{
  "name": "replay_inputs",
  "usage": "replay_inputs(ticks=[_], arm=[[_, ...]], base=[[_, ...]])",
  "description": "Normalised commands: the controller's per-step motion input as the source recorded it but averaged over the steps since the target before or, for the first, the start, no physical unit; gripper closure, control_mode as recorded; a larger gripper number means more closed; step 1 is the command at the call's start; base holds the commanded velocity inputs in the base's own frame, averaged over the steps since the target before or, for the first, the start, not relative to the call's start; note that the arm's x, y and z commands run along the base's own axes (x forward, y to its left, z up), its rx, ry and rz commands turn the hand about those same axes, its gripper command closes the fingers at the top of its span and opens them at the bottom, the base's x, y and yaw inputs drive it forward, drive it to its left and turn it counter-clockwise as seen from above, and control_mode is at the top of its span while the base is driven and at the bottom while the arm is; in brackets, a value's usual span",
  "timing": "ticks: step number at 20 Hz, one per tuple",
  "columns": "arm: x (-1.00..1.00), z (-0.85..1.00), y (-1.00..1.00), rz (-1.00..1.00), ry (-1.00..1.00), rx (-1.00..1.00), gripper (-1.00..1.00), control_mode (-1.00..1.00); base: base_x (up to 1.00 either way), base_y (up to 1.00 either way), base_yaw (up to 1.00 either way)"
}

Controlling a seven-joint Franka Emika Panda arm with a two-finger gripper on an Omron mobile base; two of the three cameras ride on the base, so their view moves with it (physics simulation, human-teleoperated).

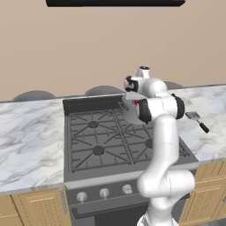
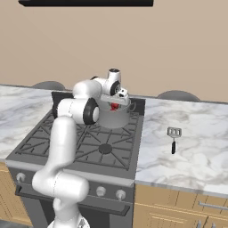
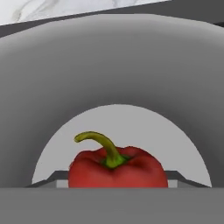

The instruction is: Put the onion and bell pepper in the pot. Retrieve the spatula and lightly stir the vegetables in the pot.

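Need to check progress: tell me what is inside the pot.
The bell pepper sits in the pot, between the fingers. Its lower part is cut off; what lies beneath or beside it is hidden.

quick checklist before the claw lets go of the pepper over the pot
1. Pepper in the claw: ok, it sits between the fingertips in the hand view, stem up.
2. Claw above the pot: ok, the hand view looks down into its grey wall and floor.
3. Pot on the stove: ok, it stands on the rear right burner.
4. Onion already in the pot: cannot tell, the visible floor shows none, but the pepper hides part of it.
5. Spatula ready for the next step: ok, it lies flat on the counter right of the stove.
6. Drop height: cannot tell.
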Motion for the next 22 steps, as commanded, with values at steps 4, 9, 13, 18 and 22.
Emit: replay_inputs(ticks=[4,9,13,18,22], arm=[[-0.03,-0.1,0.0,0.0,0.01,0.0,-1.0,-1.0],[-0.38,0.0,0.0,0.0,0.0,0.0,-1.0,-1.0],[-0.53,0.0,0.0,0.0,0.0,0.0,-1.0,-1.0],[-0.43,0.18,0.0,0.0,0.0,0.0,-1.0,-1.0],[-0.61,0.44,0.0,0.0,-0.03,0.0,-1.0,-1.0]], base=[[0.0,0.0,0.0],[0.0,0.0,0.0],[0.0,0.0,0.0],[0.0,0.0,0.0],[0.0,0.0,0.0]])
